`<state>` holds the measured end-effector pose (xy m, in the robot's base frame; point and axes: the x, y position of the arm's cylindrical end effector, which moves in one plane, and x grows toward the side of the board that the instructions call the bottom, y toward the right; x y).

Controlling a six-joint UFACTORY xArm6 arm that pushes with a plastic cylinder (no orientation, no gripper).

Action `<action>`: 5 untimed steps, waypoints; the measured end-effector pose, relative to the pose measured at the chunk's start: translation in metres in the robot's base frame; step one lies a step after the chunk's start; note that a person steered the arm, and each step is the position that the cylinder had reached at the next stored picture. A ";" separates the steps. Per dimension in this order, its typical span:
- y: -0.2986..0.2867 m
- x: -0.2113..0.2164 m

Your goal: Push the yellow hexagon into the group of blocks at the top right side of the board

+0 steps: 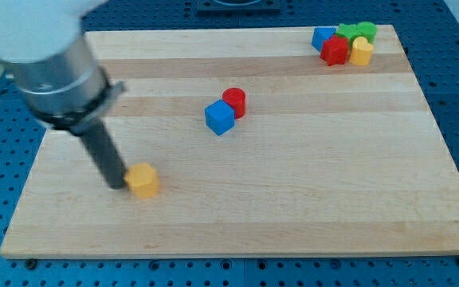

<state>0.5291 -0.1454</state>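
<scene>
The yellow hexagon [143,180] lies on the wooden board [293,199] at the lower left. My tip [118,186] is down on the board, touching the hexagon's left side. The group at the board's top right holds a blue block [323,37], a red block [335,51], a yellow block [361,52] and two green blocks [356,33]. They sit packed together.
A blue cube [220,117] and a red cylinder [234,102] sit touching each other near the board's middle, between the hexagon and the top-right group. The arm's grey body [46,56] covers the board's upper left corner. Blue pegboard table surrounds the board.
</scene>
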 end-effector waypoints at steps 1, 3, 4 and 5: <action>0.078 0.010; 0.196 0.011; 0.178 0.045; 0.184 0.081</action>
<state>0.6101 0.0386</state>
